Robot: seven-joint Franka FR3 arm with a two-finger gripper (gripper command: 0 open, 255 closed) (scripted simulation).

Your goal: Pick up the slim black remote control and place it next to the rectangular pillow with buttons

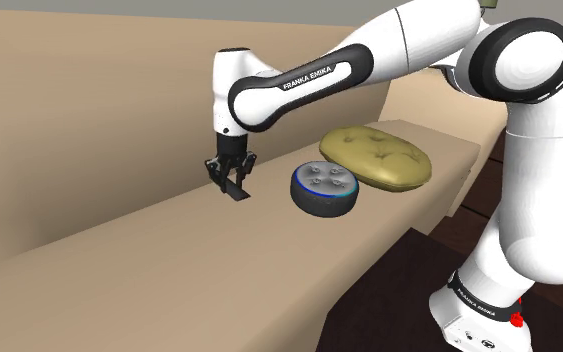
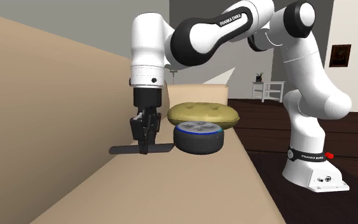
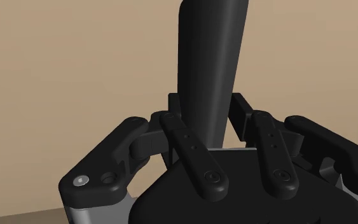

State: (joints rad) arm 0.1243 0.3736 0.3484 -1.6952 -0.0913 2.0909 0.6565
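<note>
**Shoulder view:** The gripper (image 1: 231, 183) is clamped on the remote (image 1: 237, 195), low over the sofa seat (image 1: 149, 265). A speaker (image 1: 324, 187) stands between it and the pillow (image 1: 379, 157). A straight, low carry would likely strike the speaker.

**Second exterior view:** The remote (image 2: 121, 150) sits level, gripped about mid-length, one end close to the speaker (image 2: 198, 137). Any wrist turn could clip it.

**Wrist view:** The fingers (image 3: 196, 159) clasp the remote (image 3: 209, 57) across its narrow body. The smooth casing may slip or pivot in transit.
</note>
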